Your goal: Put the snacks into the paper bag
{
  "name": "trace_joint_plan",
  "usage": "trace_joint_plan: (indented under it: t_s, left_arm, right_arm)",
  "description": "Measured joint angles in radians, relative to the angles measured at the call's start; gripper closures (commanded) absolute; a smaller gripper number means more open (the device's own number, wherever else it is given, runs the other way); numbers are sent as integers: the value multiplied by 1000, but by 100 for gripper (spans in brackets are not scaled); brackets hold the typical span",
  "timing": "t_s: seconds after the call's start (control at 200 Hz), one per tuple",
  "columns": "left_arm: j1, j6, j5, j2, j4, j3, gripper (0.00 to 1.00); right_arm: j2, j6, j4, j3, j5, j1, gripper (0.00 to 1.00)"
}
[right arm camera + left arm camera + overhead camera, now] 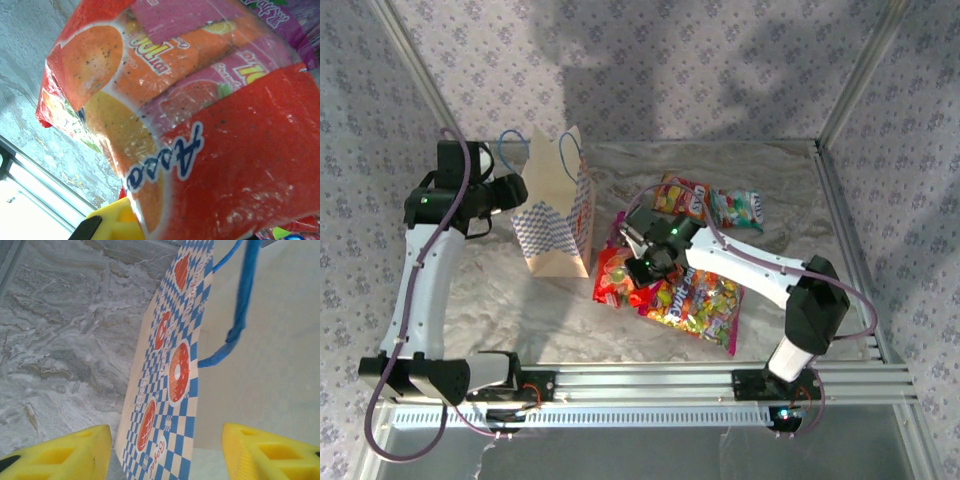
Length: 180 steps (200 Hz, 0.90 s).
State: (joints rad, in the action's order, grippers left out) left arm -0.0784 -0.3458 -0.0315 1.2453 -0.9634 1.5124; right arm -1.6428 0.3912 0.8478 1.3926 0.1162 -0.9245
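Well, I see one grey marbled worktop point(500, 290) and one upright cream paper bag with a blue checkered band point(555, 225) at left, my left fingers point(75, 452) apart astride its side. Right of it lie five plastic packets: one large multicoloured packet point(700, 300), one red packet point(612, 282) pinched in my closed right fingers point(117, 220), one orange packet point(682, 195), one teal-white packet point(740, 208), one purple packet point(619, 232).

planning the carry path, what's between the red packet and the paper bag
Nothing: in the top external view only a thin strip of bare table separates the red packet, at the right end effector, from the paper bag.
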Motion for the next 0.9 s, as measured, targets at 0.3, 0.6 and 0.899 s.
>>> trace_joint_plan:
  t_s: [0.3,0.6,0.899]
  left_arm:
    - [0,-13,-34,32,32,3,45]
    - [0,-16,-34,126,65,30,61]
    - [0,-30,-28,151,115,30,71]
  right_arm:
    - [86,-21,42,2,-50,8,100]
    - [187,-49,70,46,-108,32,100]
    - [246,-112,85,122,-188,43,100]
